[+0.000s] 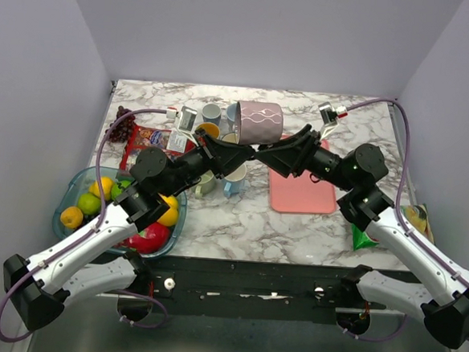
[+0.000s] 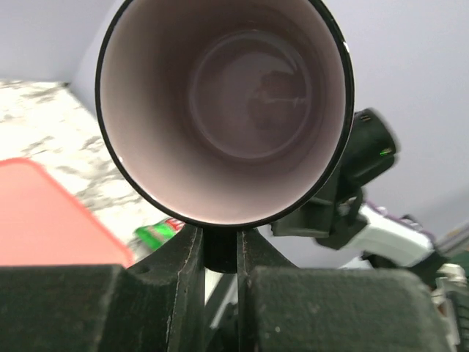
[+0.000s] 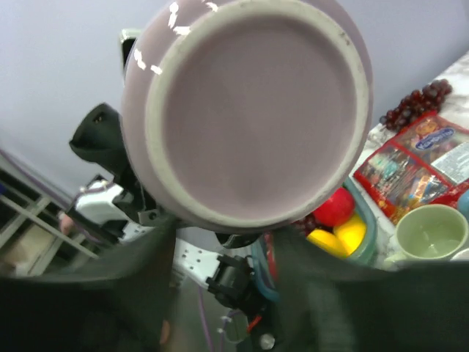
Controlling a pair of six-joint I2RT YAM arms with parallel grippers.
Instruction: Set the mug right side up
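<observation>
The lilac mug [image 1: 260,121] with white wavy lines is held in the air on its side above the middle of the table. My left gripper [image 1: 240,150] is shut on its black handle [image 2: 220,253]. The left wrist view looks straight into the mug's open mouth [image 2: 223,103]. My right gripper [image 1: 272,153] is open just beneath the mug from the right. Its blurred fingers [image 3: 146,257] stand apart below the mug's flat base [image 3: 253,110], and I cannot tell whether they touch it.
A pink mat [image 1: 302,189] lies right of centre. A green cup [image 1: 206,182] and a light blue cup [image 1: 236,178] stand below the arms, more cups [image 1: 211,111] behind. A fruit bowl [image 1: 77,179], grapes [image 1: 124,124] and snack packets [image 1: 152,138] are on the left. A green packet [image 1: 363,237] is on the right.
</observation>
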